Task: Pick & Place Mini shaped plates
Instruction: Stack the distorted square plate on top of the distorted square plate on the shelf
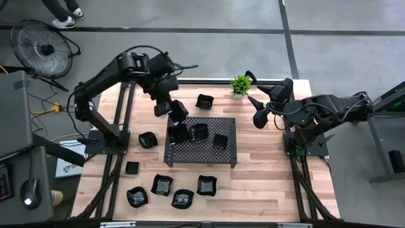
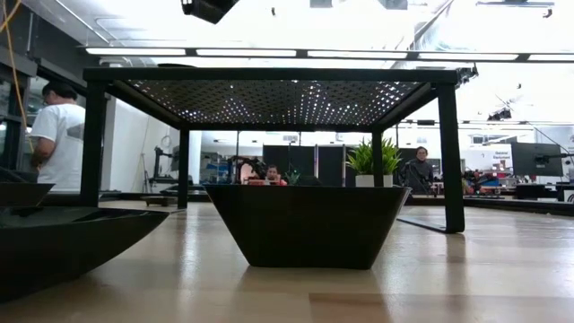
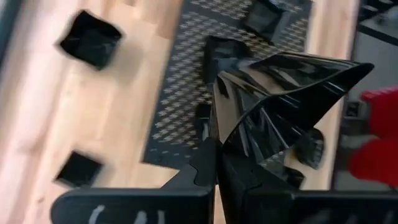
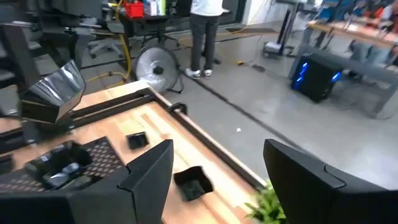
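Overhead, left gripper [image 1: 178, 109] clamped on a black dish [image 1: 180, 111] above the tray's [image 1: 231, 151] left edge, three dishes [image 1: 200, 131] lying on the tray, others scattered over the table [image 1: 266, 177]; right gripper [image 1: 251, 100] parked near the plant [image 1: 240, 83]
Low down, one dish [image 2: 307, 224] in front of the tray
Left wrist: fingers [image 3: 208, 163] pinching the dish rim
Right wrist: fingers [image 4: 152, 168] spread wide, empty

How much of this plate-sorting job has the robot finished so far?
Three mini plates already sit on the perforated tray. The left gripper, over the tray's left end, is shut on another plate. Left to do: the plate near the plant and about seven on the table, like and. The right gripper waits open by the plant.
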Action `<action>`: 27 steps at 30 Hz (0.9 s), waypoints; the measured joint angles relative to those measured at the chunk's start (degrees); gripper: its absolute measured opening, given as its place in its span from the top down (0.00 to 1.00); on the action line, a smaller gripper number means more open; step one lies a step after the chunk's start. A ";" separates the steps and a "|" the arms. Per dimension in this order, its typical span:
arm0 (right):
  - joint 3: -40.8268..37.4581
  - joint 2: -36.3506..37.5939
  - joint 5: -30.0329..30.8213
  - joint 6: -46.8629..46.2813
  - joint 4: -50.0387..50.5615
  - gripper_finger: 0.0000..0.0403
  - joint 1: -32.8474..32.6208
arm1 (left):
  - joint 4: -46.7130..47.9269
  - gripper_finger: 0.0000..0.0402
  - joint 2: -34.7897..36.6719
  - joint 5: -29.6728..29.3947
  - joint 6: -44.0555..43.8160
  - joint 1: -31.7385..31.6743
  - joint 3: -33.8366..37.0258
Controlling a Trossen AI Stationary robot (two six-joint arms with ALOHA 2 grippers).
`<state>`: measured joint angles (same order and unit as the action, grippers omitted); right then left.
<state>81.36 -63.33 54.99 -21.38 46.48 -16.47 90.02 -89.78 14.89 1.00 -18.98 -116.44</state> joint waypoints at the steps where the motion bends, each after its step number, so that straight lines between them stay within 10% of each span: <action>1: 0.00 -0.02 -0.60 -0.64 0.33 0.39 0.00 | 0.02 1.00 -0.50 1.18 0.47 -0.15 -0.01; 27: 0.00 -0.02 -7.62 -9.87 11.58 0.39 -0.02 | -0.15 1.00 -5.70 0.64 0.05 5.32 4.16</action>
<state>81.36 -63.35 47.37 -31.24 58.06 -16.49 89.87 -95.48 15.52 1.04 -13.66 -112.29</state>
